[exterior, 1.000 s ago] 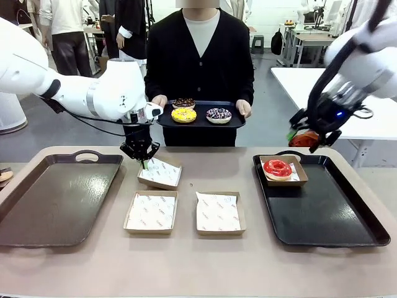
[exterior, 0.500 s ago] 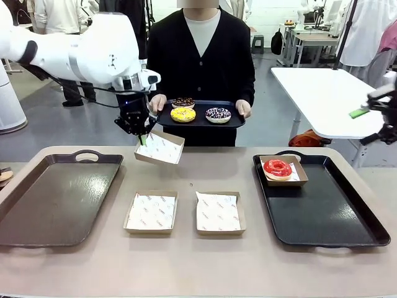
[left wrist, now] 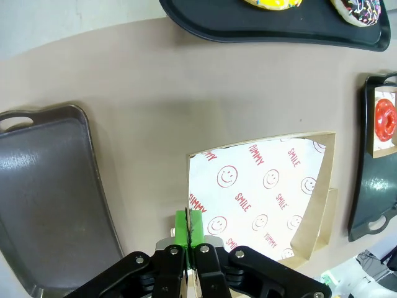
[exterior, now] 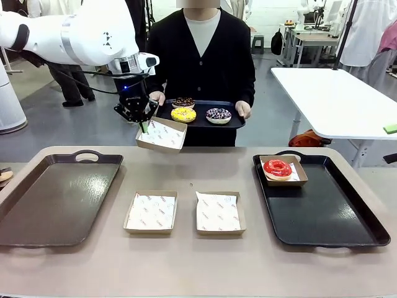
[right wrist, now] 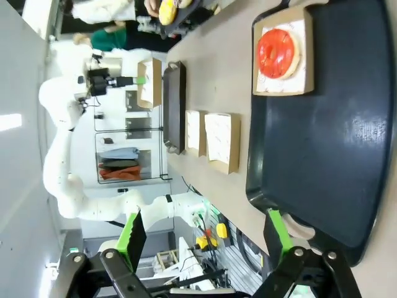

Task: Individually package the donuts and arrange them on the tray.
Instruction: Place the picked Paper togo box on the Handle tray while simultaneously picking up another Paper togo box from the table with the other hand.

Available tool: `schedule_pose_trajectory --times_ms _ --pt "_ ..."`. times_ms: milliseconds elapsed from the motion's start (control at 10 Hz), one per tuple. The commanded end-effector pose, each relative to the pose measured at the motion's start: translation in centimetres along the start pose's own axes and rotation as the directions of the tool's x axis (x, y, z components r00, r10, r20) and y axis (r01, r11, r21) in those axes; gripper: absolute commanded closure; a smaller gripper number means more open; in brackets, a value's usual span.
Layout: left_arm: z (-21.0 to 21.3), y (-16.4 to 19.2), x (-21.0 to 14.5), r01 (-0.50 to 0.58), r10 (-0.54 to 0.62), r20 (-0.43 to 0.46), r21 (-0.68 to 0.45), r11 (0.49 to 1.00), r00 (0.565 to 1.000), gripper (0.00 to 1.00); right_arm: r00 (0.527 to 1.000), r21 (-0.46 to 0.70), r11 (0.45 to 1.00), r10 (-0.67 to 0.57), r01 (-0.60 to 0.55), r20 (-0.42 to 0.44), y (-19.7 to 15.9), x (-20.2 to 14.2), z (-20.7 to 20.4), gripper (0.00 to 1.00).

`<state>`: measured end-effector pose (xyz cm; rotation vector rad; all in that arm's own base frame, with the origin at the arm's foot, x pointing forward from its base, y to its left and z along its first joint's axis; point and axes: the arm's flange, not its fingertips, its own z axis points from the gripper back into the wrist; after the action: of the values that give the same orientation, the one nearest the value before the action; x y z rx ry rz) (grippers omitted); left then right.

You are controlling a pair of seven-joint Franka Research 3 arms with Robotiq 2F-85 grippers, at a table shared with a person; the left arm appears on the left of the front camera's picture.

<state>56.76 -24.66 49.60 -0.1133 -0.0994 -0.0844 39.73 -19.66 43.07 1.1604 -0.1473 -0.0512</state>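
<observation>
The tan table (exterior: 186, 267) spanned the lower half of the front view, and a person (exterior: 201, 56) in a dark cardigan stood behind it at upper centre. A brown tray (exterior: 56, 198) lay at the left of the table and a black tray (exterior: 329, 217) at the right. The person held a smaller black tray (exterior: 200, 123) level in both hands.

The left arm reached in from the upper left, and the left gripper (exterior: 142, 128) was clamped on the rim of a paper-lined cardboard box (exterior: 162, 135), holding it tilted and clear of the tabletop, just left of the person's tray. Two more lined boxes (exterior: 151, 212) (exterior: 219, 212) sat side by side at centre. A fourth box (exterior: 283, 183) stood in the upper left corner of the right-hand tray with the red-glazed donut (exterior: 277, 167) inside.

A dark donut (exterior: 183, 102), a yellow donut (exterior: 183, 115) and a dark sprinkled donut (exterior: 218, 115) rested on the person's tray.

In the right wrist view, the right gripper (right wrist: 206, 233) had its fingers spread wide with nothing between them.
</observation>
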Motion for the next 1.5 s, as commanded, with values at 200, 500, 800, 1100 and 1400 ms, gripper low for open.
schedule_pose_trajectory --times_ms 200,500,800,1100,1400 --pt "-0.3 0.3 1.9 -0.045 0.045 -0.033 -0.013 0.999 0.998 1.00 0.998 0.069 0.997 0.041 -0.043 0.037 -2.3 -1.1 0.0 0.00" --pt "-0.5 0.3 0.9 -0.014 0.014 -0.008 -0.006 1.000 1.000 1.00 1.000 0.036 0.999 0.018 -0.019 0.022 -2.3 -1.0 0.2 0.00" --pt "-0.5 0.3 0.9 -0.014 0.014 -0.008 -0.006 1.000 1.000 1.00 1.000 0.036 0.999 0.018 -0.019 0.022 -2.3 -1.0 0.2 0.00" --pt "-0.5 0.3 0.9 -0.014 0.014 -0.008 -0.006 1.000 1.000 1.00 1.000 0.036 0.999 0.018 -0.019 0.022 -2.3 -1.0 0.2 0.00" --pt "-0.5 0.3 0.9 -0.014 0.014 -0.008 -0.006 1.000 1.000 1.00 1.000 0.036 0.999 0.018 -0.019 0.022 -2.3 -1.0 0.2 0.00"
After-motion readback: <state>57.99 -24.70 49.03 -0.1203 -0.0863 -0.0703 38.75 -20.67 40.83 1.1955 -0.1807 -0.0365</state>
